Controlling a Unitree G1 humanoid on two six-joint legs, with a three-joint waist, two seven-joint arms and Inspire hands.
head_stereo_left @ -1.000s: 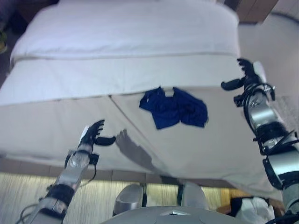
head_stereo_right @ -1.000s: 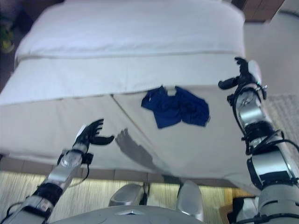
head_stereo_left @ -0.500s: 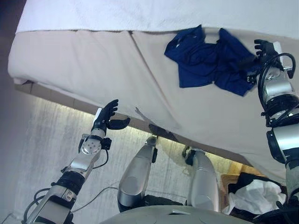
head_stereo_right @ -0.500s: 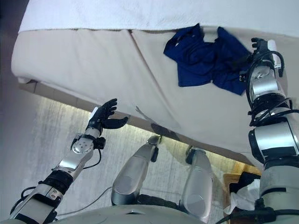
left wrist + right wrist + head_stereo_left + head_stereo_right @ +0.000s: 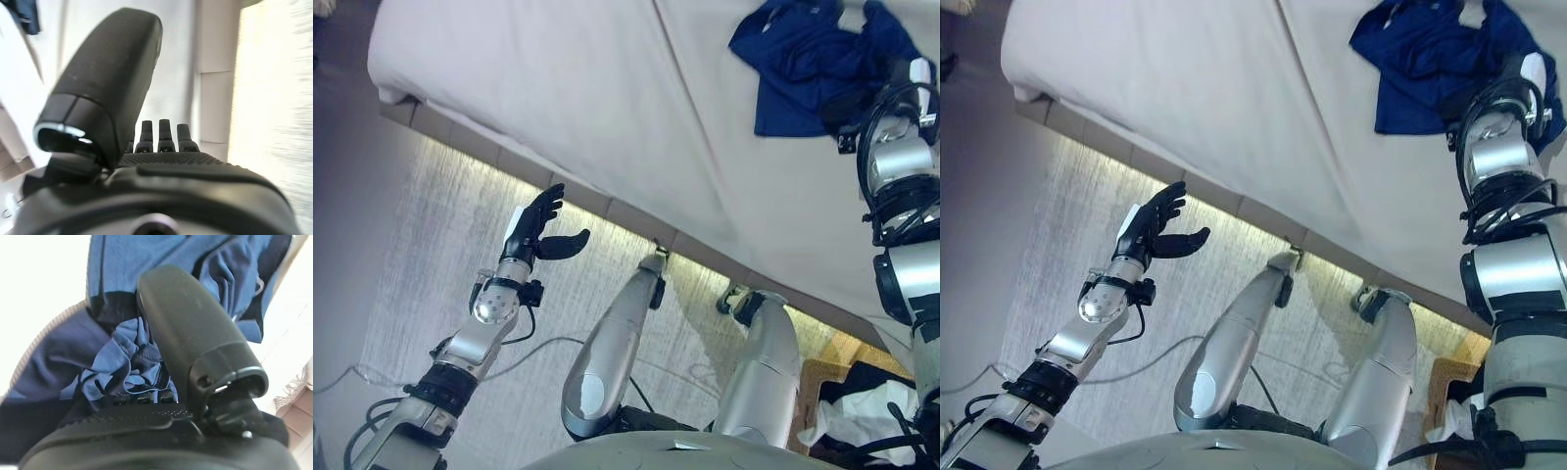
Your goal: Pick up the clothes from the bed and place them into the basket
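Note:
A crumpled dark blue garment (image 5: 793, 59) lies on the white bed (image 5: 558, 88) near its front edge, to my right. My right hand (image 5: 1513, 78) rests on the garment's right part; in the right wrist view the blue cloth (image 5: 146, 264) bunches against the hand (image 5: 195, 357) and its thumb stands up over the folds. My left hand (image 5: 536, 230) is open and empty, raised over the floor below the bed's edge, and shows in the left wrist view (image 5: 146, 181) with straight fingers. A wicker basket (image 5: 822, 377) holding white and dark clothes (image 5: 850, 419) stands on the floor at my lower right.
The bed's front side hangs down to a lit strip along its base (image 5: 509, 171). Pale patterned floor (image 5: 421, 284) lies under my left arm.
The camera has tipped down, so the bed has slid up the picture. My right hand has moved from beside the bed's right edge onto the blue garment. My left hand stays open.

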